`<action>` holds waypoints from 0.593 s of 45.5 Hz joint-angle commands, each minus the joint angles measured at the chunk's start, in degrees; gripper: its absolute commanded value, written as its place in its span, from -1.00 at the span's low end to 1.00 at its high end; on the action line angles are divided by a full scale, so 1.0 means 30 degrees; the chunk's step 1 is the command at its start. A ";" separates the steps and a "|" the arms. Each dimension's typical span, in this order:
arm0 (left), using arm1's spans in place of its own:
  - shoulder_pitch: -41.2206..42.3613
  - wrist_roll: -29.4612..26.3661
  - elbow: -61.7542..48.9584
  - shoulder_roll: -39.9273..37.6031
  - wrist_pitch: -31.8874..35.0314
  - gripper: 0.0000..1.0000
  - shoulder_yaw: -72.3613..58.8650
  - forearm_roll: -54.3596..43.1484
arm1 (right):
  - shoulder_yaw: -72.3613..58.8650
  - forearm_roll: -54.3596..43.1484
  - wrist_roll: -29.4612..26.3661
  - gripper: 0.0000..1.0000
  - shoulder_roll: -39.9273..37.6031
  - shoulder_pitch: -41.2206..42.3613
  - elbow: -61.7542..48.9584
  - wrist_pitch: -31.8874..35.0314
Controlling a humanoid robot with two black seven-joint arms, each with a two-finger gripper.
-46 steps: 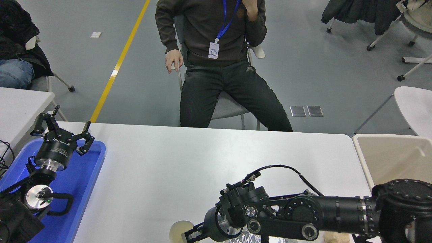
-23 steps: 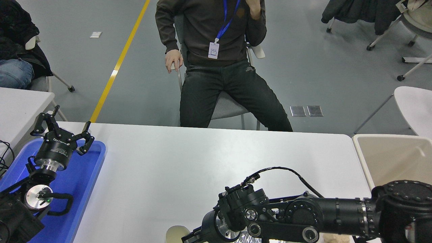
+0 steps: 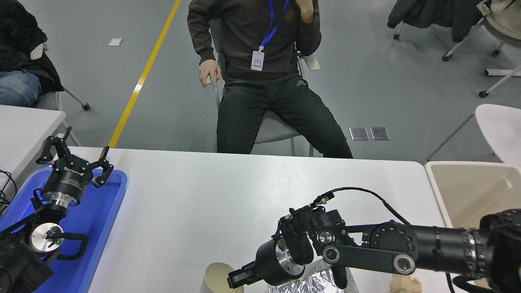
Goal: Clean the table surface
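Reaching in low from the right, the right gripper [image 3: 238,279] sits at the near edge; how far its fingers are parted cannot be told. At its tip it holds a cream paper cup [image 3: 218,276], to the right of the cup crumpled silver foil [image 3: 309,280]. Beneath spreads the matte white-grey table surface [image 3: 228,191]. Far left, the left gripper [image 3: 75,156] hangs spread wide above a blue plastic tray [image 3: 97,211].

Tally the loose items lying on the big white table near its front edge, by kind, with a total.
Crumpled silver foil: 1
Beige crumpled lump: 1
Total: 2, both on the table surface, partly cut off by the picture's bottom edge.
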 commanded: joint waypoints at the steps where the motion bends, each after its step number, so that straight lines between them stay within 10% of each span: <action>1: 0.0000 0.0000 0.0000 -0.0002 0.0000 1.00 0.0000 0.0001 | 0.1404 0.0747 -0.0197 -1.00 -0.2664 0.0707 0.1600 0.1233; 27: 0.0000 0.0000 0.0000 -0.0002 0.0000 1.00 0.0000 0.0001 | 0.3220 0.1833 -0.0491 -1.00 -0.6648 0.3255 0.3622 0.1966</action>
